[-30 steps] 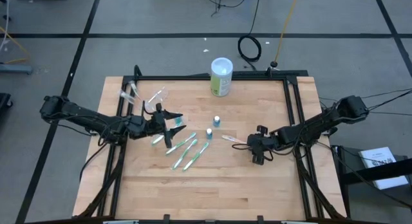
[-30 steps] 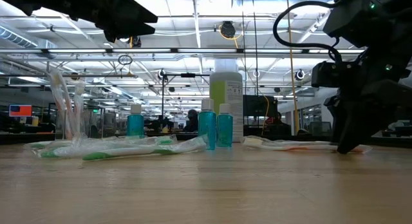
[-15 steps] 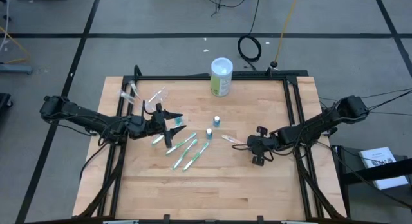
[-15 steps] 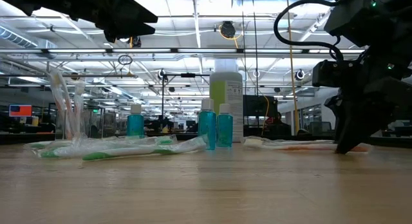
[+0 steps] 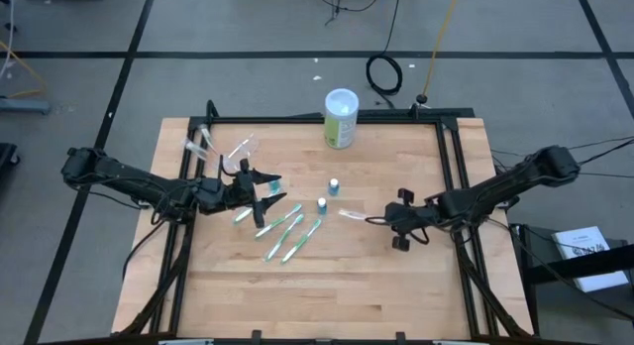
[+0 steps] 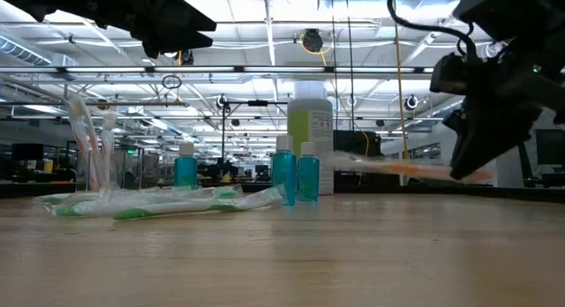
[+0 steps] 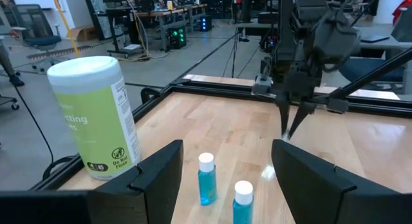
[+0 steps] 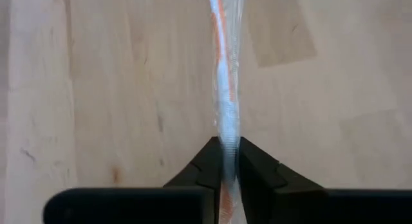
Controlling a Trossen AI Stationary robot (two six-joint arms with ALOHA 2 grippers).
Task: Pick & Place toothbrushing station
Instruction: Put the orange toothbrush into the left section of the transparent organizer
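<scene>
The cup point(image 5: 241, 153) stands upright near the table's far left corner, with 2 pale toothbrushes sticking out of it toward the left edge. Green-and-white toothbrushes point(image 5: 287, 231) lie in wrappers in a loose fan on the wood point(image 5: 327, 286) just nearer than the cup, and 2 teal tubes point(image 5: 334, 187) stand upright to their right, close together; a third tube point(image 5: 271, 186) stands below the left gripper's fingers. The right gripper point(image 5: 388, 218) is right of the tubes, its fingers pinched narrow on one end of a wrapped orange-and-white toothbrush point(image 8: 224, 82), which the low view shows held level above the table point(image 6: 397, 168). The left gripper point(image 5: 265, 188) hangs above the table just beside the cup, its fingers spread wide, nothing in them; its wrist view looks between them at the 2 tubes point(image 7: 205, 179) and the canister point(image 7: 95, 114). The canister stands upright at the far edge, well apart from the rest point(image 5: 340, 118).
</scene>
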